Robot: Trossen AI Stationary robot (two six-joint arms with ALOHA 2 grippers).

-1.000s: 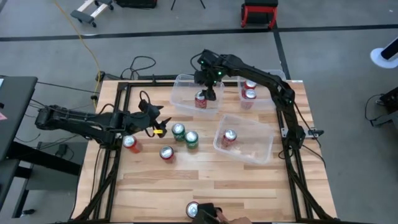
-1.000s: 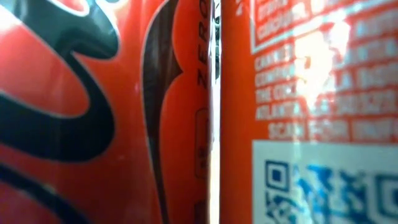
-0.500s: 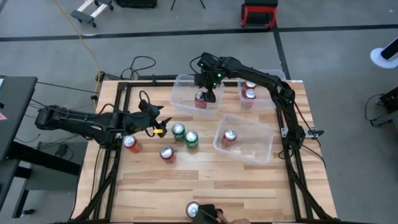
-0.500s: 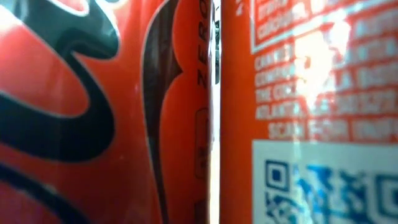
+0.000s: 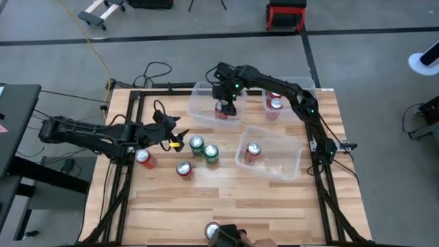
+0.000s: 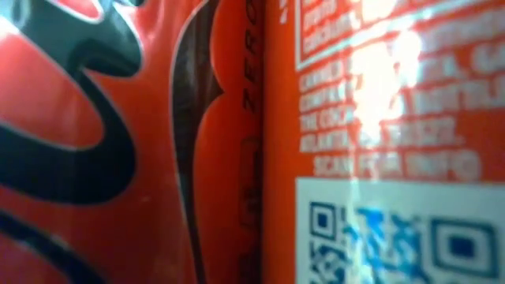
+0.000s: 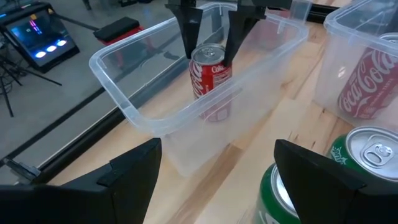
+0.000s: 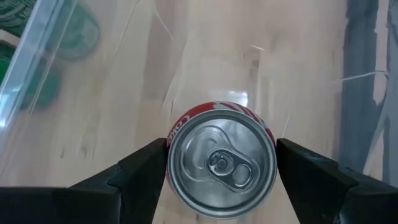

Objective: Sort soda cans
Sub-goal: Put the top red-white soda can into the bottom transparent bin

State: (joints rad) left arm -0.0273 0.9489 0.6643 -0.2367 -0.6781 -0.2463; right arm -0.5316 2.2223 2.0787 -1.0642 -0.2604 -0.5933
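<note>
A red soda can (image 8: 221, 163) stands upright inside the far-left clear bin (image 5: 201, 97), and my right gripper (image 5: 226, 103) is shut on it from above. My left gripper (image 7: 217, 155) hovers open at the table's left, with nothing between its fingers, just short of two green cans (image 5: 197, 144) (image 5: 211, 153). Two more red cans (image 5: 143, 158) (image 5: 184, 169) stand on the table near it. In the low view, two red cans side by side fill the whole picture. My right gripper pinches the red can between its two fingers by the upper rim of its side wall (image 8: 169, 163), one finger on each opposite side. The fingers (image 7: 189, 34) come from above, pointing steeply down. The can is upright inside the bin; whether its base rests on the bin floor I cannot tell.
A second clear bin (image 5: 288, 168) at the middle right holds one red can (image 5: 252, 152). A third bin at the far right holds two red cans (image 5: 275, 104). Another red can (image 5: 212, 232) stands at the near edge, beside a person's hand (image 5: 260, 242).
My right gripper has gone down into the far-left bin with the red can, tipping a little more steeply, and stays shut on it. The red cans in front of the low camera have shifted slightly sideways.
</note>
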